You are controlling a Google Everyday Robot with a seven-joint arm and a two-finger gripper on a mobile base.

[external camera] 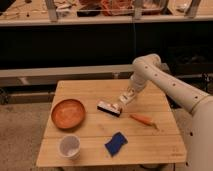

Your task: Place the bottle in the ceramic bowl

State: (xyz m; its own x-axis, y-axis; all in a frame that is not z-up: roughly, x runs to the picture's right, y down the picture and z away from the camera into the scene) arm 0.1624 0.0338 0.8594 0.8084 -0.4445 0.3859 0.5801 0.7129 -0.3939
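Observation:
The orange-brown ceramic bowl (68,113) sits on the left side of the wooden table (90,130). My gripper (124,100) hangs at the end of the white arm (150,70) over the middle of the table. It is just right of the flat black-and-white block (109,108). A small pale bottle (121,101) shows at the gripper's tip, held a little above the tabletop. The gripper is shut on it. The bowl lies well to the left of the gripper, and nothing shows inside it.
A white cup (69,146) stands at the front left. A blue cloth-like piece (116,143) lies at the front middle. A carrot (142,119) lies right of the block. A dark shelf unit (100,45) stands behind the table.

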